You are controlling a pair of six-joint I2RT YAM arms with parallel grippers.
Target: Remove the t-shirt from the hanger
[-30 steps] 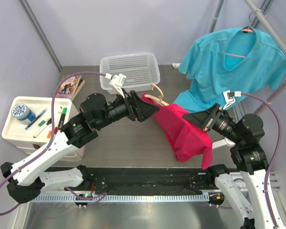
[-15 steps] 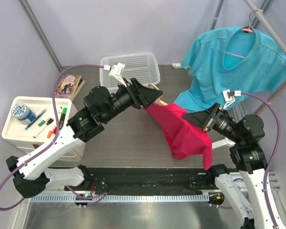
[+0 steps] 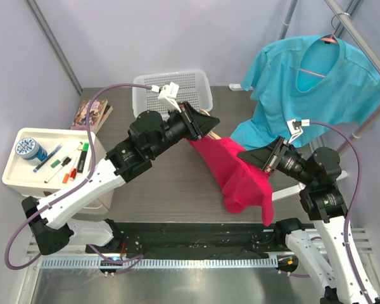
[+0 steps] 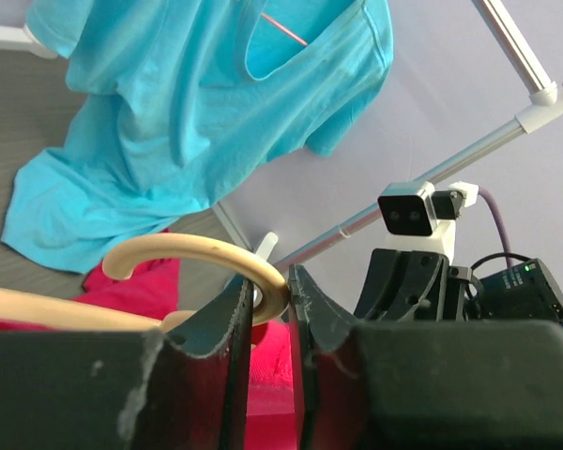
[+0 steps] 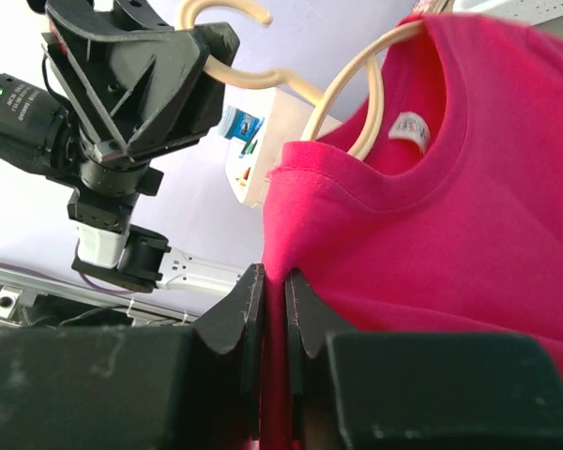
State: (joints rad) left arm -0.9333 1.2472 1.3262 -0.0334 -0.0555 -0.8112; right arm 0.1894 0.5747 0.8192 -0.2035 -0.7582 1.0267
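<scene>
Well, roughly halfway imo: left tool [image 4: 270,281] clamped on the wooden hanger [image 4: 188,242] hook, right tool [image 5: 273,281] pinching the red t-shirt [image 5: 432,206] shoulder mid-air over the bench [image 3: 171,177], collar not yet off.

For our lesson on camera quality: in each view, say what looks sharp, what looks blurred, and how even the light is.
Top external: evenly lit, sharp throughout, the red t-shirt crisp. Left wrist: the left gripper dark and soft near the lens, the wooden hanger sharper. Right wrist: the right gripper dark and blurred, the t-shirt's collar in focus.
</scene>
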